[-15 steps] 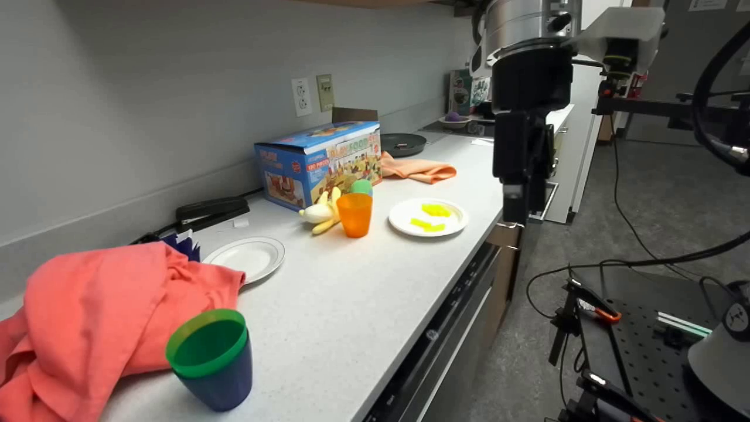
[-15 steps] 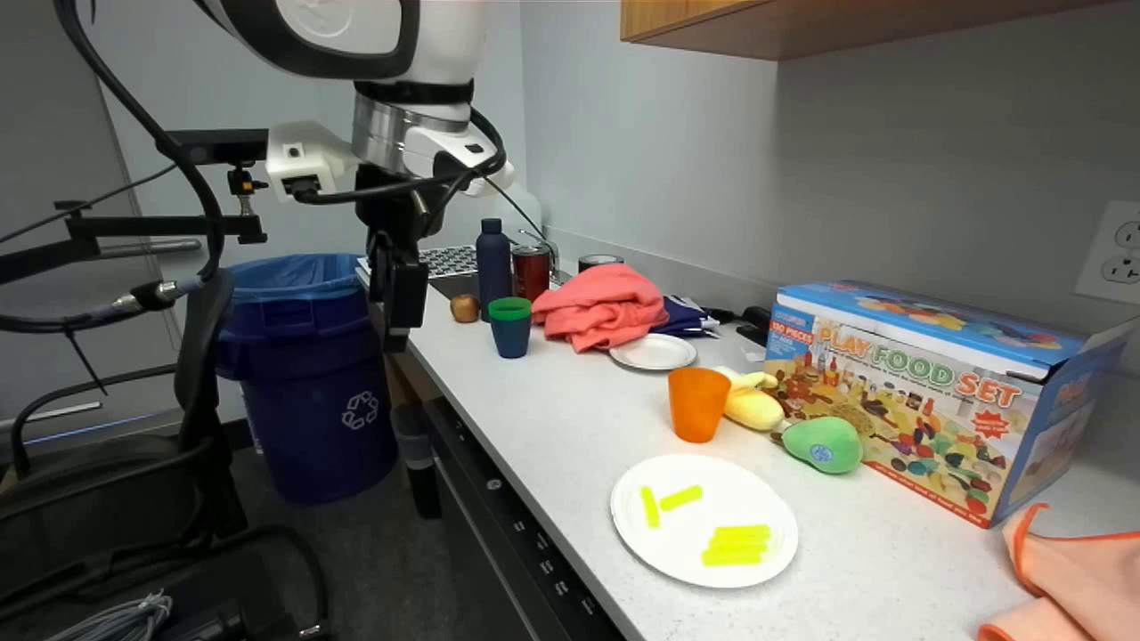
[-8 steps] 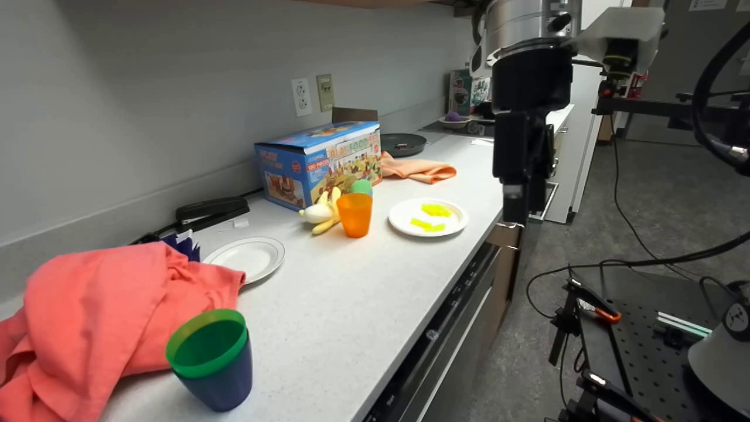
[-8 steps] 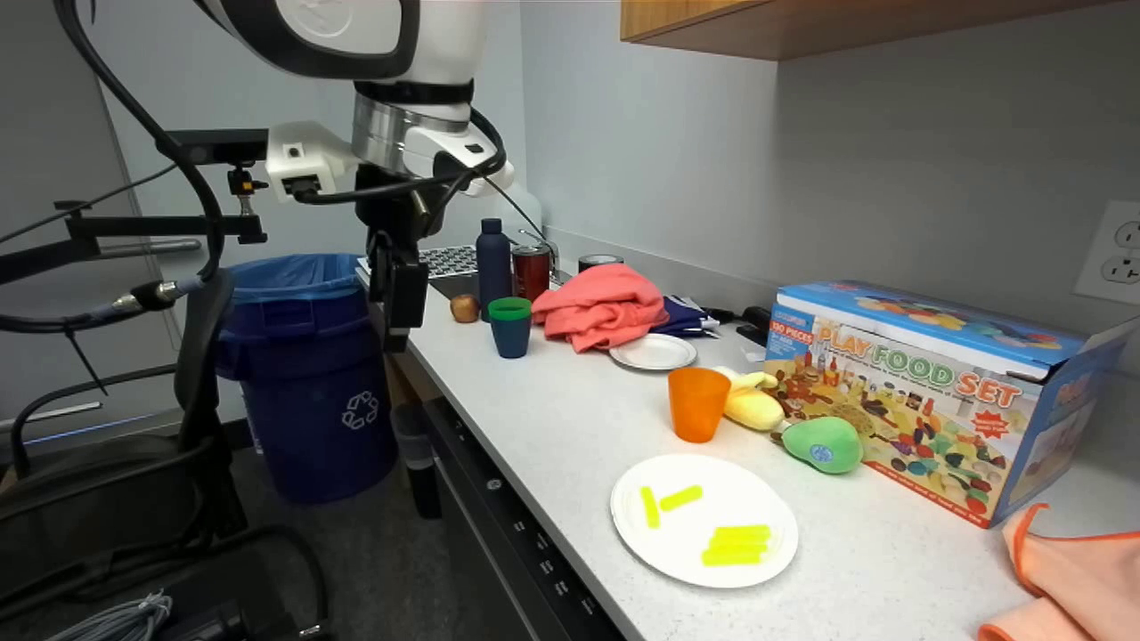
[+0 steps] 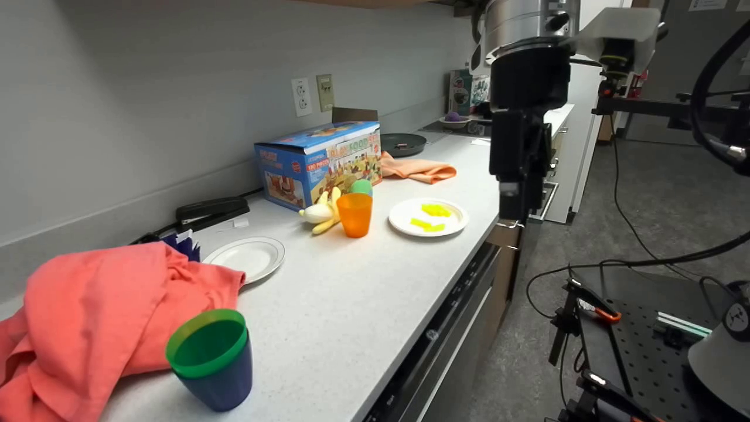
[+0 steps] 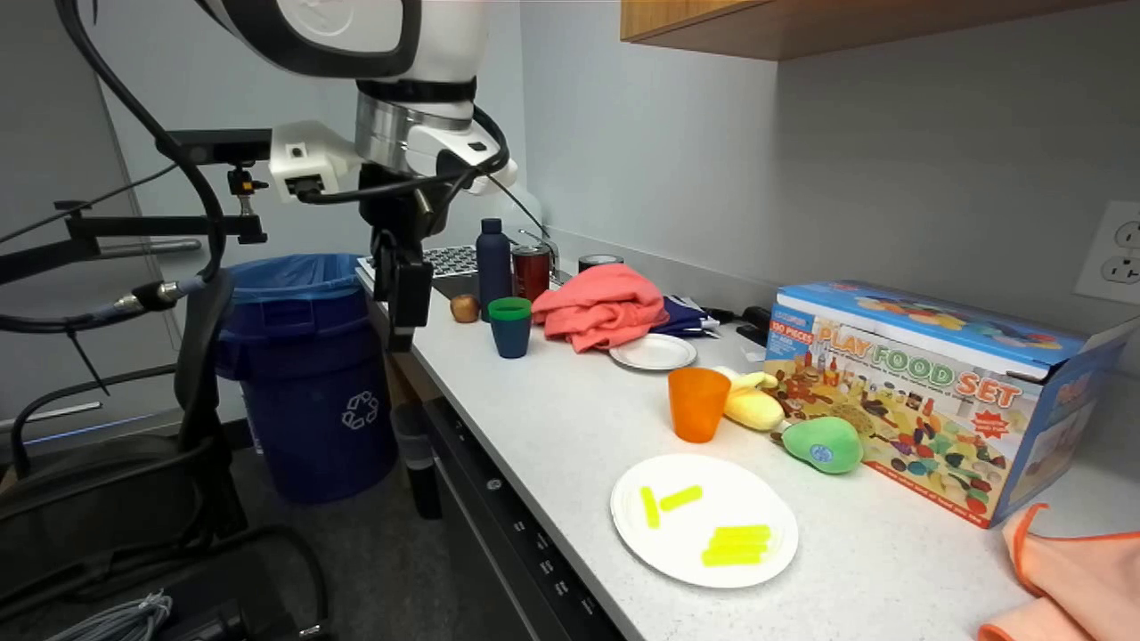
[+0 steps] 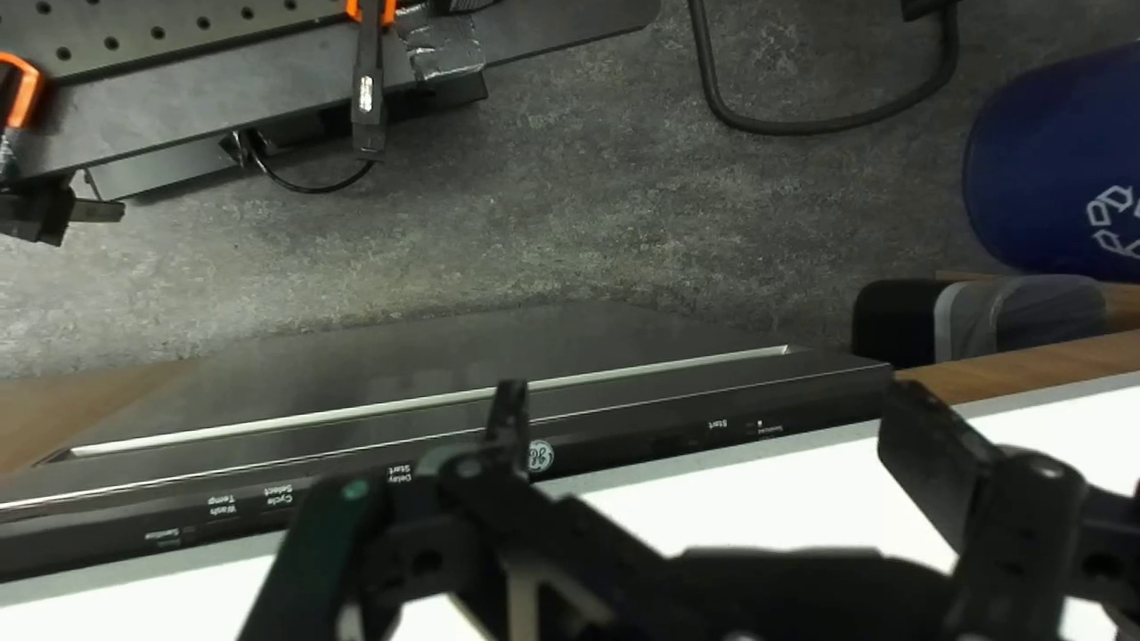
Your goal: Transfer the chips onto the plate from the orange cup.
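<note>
The white plate [image 5: 407,215] lies on the counter with several yellow chips [image 5: 436,210] on it. In an exterior view the plate [image 6: 686,545] shows two loose chips on one side and a cluster of chips [image 6: 736,545] on the other. The orange cup [image 5: 354,215] stands upright beside the plate, apart from it; it also shows in an exterior view [image 6: 697,405]. Its inside is partly visible. My gripper [image 5: 521,208] hangs near the counter's front edge, away from plate and cup. In the wrist view the gripper [image 7: 710,432] is open and empty.
A play food box [image 6: 908,401], a toy banana [image 6: 753,405] and a green toy pear [image 6: 824,443] are behind the cup. A plain plate [image 5: 249,258], a coral cloth [image 5: 117,316] and a green-and-blue cup [image 5: 217,375] stand farther along. A peach cloth [image 5: 419,169] lies beyond the plate.
My gripper has shifted very slightly toward the counter. The plate, chips and orange cup have not moved.
</note>
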Available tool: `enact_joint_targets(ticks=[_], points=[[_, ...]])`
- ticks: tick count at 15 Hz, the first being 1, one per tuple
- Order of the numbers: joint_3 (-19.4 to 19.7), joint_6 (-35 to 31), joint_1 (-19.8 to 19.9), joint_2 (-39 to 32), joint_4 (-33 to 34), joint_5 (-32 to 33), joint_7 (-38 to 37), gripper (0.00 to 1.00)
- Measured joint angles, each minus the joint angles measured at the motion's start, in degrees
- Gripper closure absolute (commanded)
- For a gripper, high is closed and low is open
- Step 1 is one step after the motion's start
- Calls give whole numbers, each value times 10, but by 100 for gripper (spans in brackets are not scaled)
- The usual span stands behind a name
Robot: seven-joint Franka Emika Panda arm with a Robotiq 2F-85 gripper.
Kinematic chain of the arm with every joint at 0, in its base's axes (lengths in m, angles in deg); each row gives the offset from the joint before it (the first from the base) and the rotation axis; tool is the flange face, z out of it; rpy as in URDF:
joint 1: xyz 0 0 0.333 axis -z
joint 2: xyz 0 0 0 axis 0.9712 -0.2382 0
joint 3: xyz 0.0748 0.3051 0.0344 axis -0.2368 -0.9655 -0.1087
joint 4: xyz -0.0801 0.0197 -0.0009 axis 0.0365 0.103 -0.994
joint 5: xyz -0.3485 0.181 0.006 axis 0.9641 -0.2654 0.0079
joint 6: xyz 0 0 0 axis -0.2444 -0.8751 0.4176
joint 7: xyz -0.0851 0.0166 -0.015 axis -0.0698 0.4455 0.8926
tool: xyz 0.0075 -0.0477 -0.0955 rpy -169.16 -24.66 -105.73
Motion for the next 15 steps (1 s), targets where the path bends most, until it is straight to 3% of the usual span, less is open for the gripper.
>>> enact_joint_targets(ticks=[9,15], points=[[6,-8,65,-28,56,113,6,0],[7,-103,76,-95,121,164,8,0]])
